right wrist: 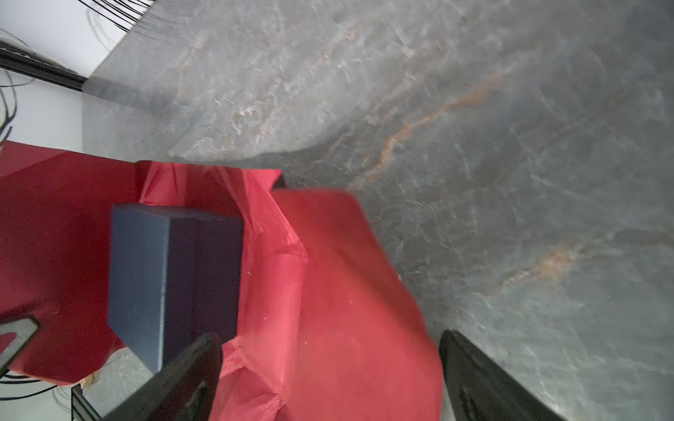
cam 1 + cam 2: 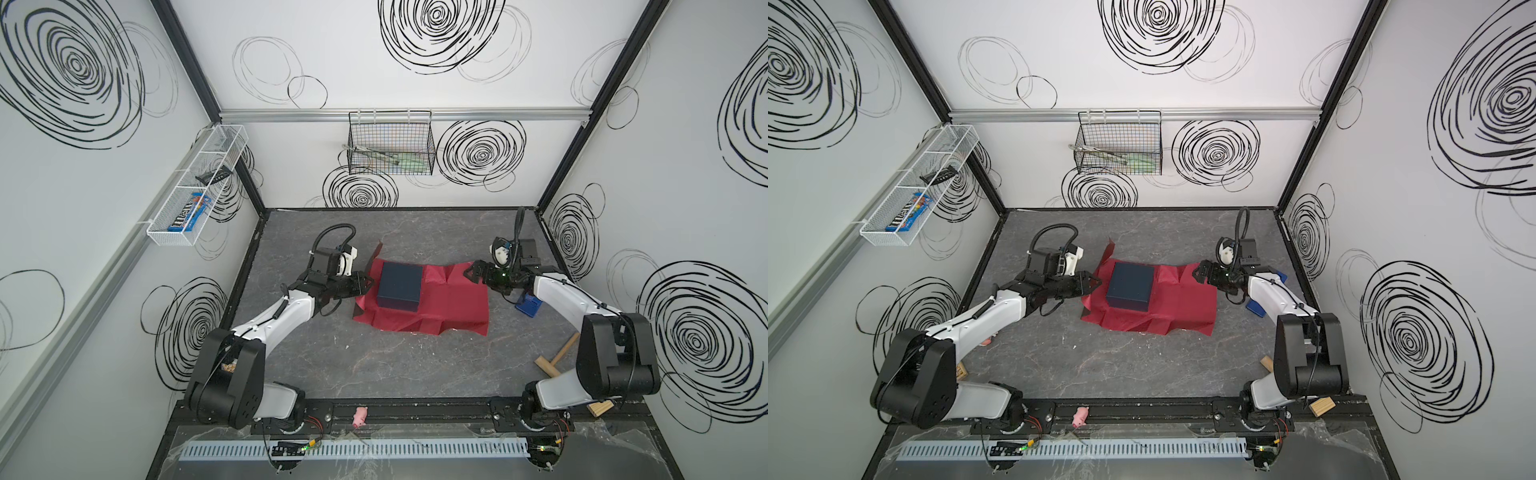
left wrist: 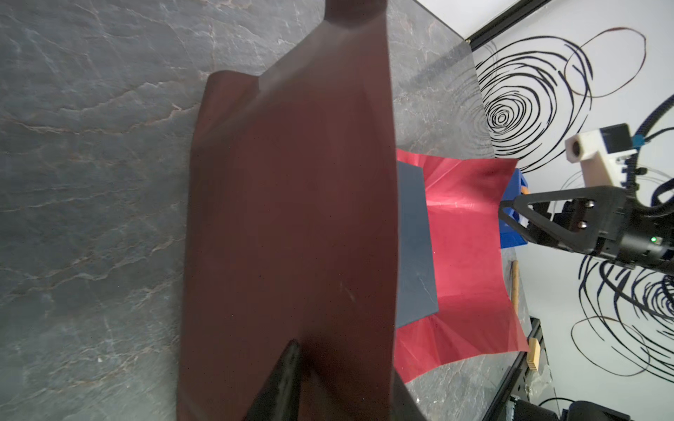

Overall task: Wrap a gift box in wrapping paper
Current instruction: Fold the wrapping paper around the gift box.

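- I saw the gift box, a dark navy-blue squarish cardboard box with a flat lid (image 2: 399, 286), sitting on the wrapping paper, a thin creased red sheet (image 2: 453, 303). It was just ahead of the left gripper (image 2: 368, 281) and well apart from the right gripper (image 2: 471, 272).
- The left gripper was parted around the edge of the paper nearest to it. In the left wrist view one finger (image 3: 288, 371) lay in front of the raised dark flap and the other was mostly hidden behind it, so I judged the sheet to lie between them.
- This flap stood up between the left gripper and the box, but it did not cover the lid. The lid was bare in both top views.
- The right gripper was released, with its jaws wide apart and empty, above the opposite edge of the sheet. As far as I could tell, it did not touch the paper.
- The bright-blue plastic tape dispenser (image 2: 527, 305) stood behind the right gripper, under its arm. I saw no tape on the paper.
- My judgement was that the task was at an early stage. The box was placed and no edge was gripped yet. Both flaps over the lid, the two open ends and the taping were all left to do.
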